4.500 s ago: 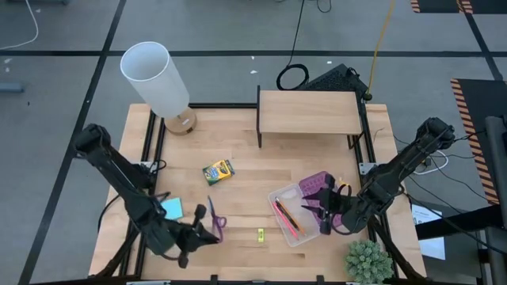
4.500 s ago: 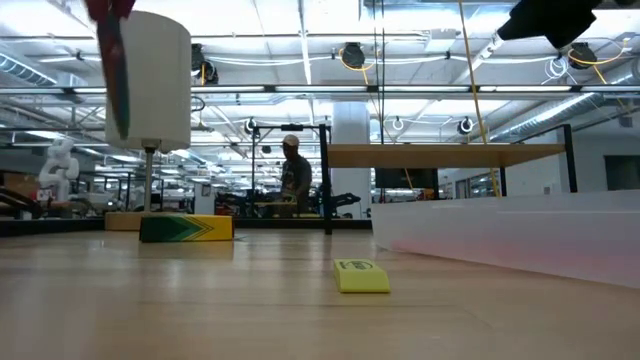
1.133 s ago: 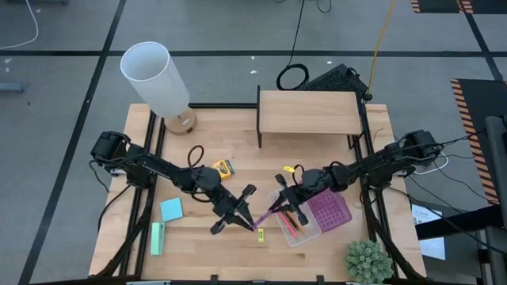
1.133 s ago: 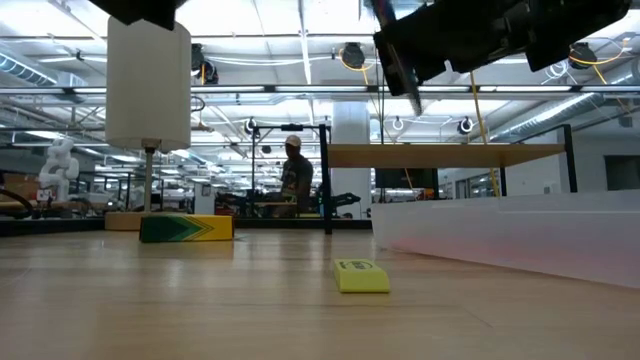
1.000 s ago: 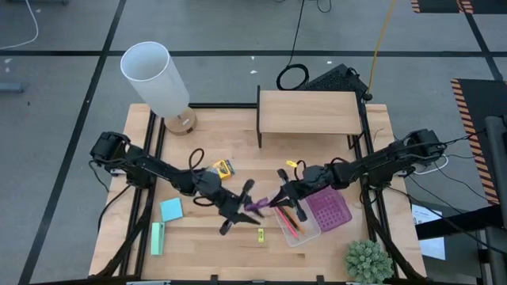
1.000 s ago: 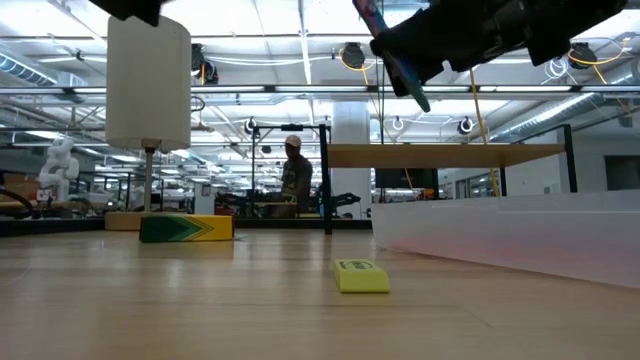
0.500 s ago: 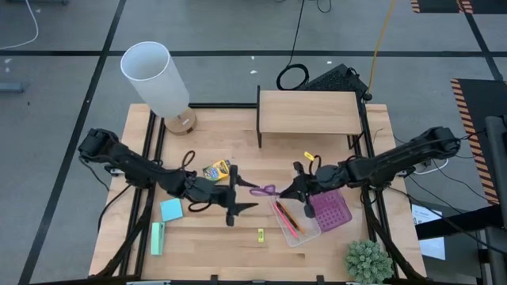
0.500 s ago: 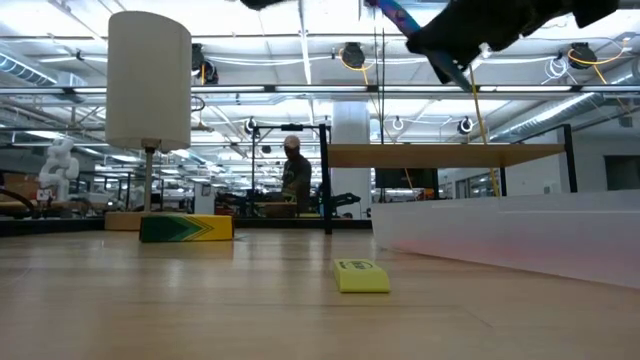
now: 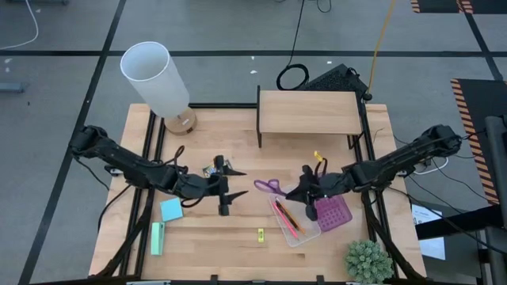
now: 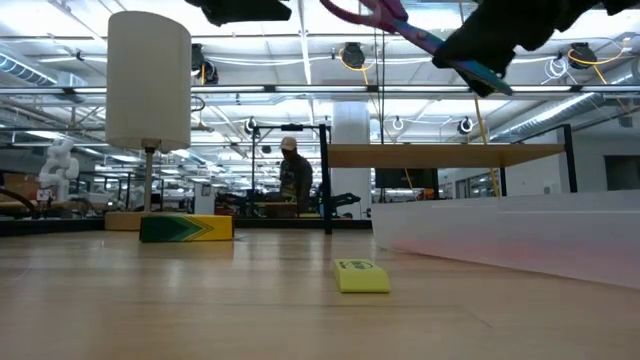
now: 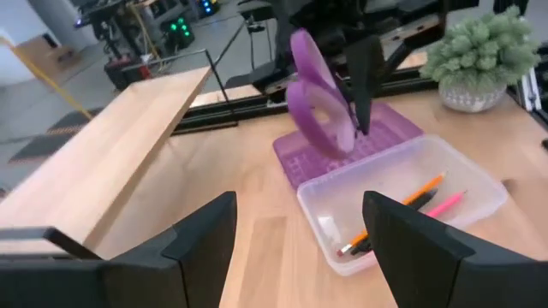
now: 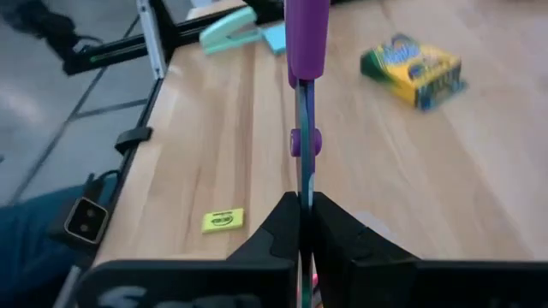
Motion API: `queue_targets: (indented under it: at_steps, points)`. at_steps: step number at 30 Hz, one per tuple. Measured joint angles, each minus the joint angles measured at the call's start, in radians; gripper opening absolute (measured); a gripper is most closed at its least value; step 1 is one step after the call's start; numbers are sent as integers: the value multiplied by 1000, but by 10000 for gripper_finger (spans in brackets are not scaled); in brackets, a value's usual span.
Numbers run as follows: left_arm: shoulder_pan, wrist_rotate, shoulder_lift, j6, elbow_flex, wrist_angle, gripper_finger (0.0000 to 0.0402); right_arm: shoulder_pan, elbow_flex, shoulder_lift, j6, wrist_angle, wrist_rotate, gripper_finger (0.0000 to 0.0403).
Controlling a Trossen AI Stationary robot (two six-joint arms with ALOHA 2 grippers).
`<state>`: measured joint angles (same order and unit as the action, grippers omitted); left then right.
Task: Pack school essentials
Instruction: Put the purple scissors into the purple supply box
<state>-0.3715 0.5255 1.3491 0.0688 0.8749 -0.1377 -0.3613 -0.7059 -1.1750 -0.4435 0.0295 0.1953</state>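
Scissors (image 9: 268, 187): held in the air by the blade end, purple handles pointing toward the left arm, above the far left corner of the case; gripped this way so the blades can go down into the case first, I judge.
Stapler (image 9: 158, 238): mint green, lying at the table's left front edge, well apart from both arms.
Note pad (image 9: 171, 209): light blue, flat on the table just beside the left arm, not yet packed.
Left gripper (image 9: 225, 188): hovers over the table near the crayon box, fingers spread wide with nothing between them; its wrist camera looks straight at the scissors' handles, so it seems free for a next item.
Crayon box (image 9: 216, 169): yellow and green, lying on the wood partly under the left gripper in the high view; probably the nearest thing for that arm to take.
Yellow piece (image 9: 260, 234): small, alone on the table to the left of the case, between the two arms.
Case (image 9: 310, 230): clear tray lying open so things can be dropped in; it is the target for everything left out.
Pens and pencil (image 11: 402, 204): pink, black and orange, lying lengthwise in the tray, already packed.
Lid (image 9: 333, 213): purple, gridded, lying beside the tray on its right.
Right gripper (image 9: 305, 190): above the case, fingers clamped together on the scissors' blades, as its wrist view shows.
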Motion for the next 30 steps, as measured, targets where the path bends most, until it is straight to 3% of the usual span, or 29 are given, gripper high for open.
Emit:
queue_targets:
  at_steps: [6,12,17,30]
  points:
    - [-37,0,9,-169,0,31,257,-86,45,-3,-133,25,113,6]
    - [-119,-1,12,-287,0,38,257,-176,182,-3,-244,237,148,8]
    - [-185,-1,13,-287,0,-62,257,-217,271,-3,-252,434,181,15]
    - [-236,26,20,-229,0,-119,257,-223,296,-3,-252,415,220,10]
